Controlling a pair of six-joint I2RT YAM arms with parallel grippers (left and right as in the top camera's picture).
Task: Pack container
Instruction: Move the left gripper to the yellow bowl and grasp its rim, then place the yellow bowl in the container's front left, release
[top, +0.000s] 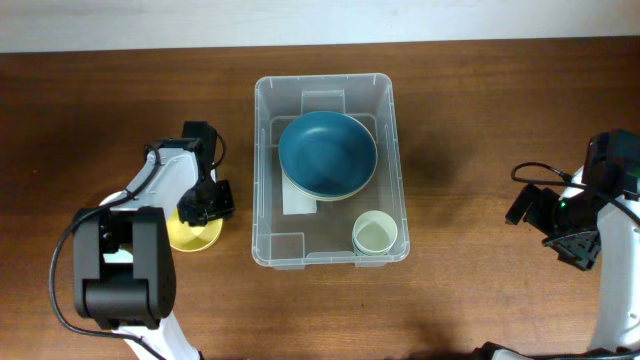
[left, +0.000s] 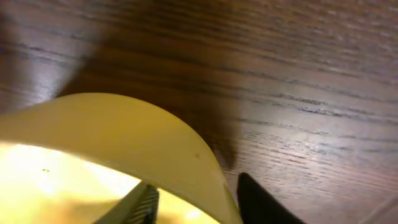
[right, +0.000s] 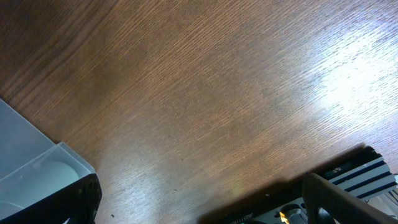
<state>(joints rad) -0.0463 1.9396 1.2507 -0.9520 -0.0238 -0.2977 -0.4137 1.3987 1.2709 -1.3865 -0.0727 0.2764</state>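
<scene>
From above, the container (top: 262, 170) sits in the middle of the counter (top: 480, 100), long side running away from the arms. A blue bowl (top: 327, 152) fills its far half, lying on a paler dish whose edge peeks out at the near side. A small pale cup (top: 374, 234) stands upright in the near right corner, and a white label (top: 297, 200) shows through the base. Just left of the container, apart from its wall, a yellow bowl (top: 195, 234) rests on the counter. The left arm (top: 160, 185) reaches down over it, so the left jaws sit at the bowl's near-container side. The right arm (top: 600, 200) is well off to the right, far from the container. In the left wrist view, the yellow bowl's wall curves across the frame. One of the fingers (left: 137, 208) is inside the bowl and the other is outside it. The left jaws are narrowed astride the wall, but I cannot tell whether they press on it. In the right wrist view, the right jaws stand wide apart with counter and part of a black device between the fingers (right: 348, 193). A corner of the container is at the lower left.
</scene>
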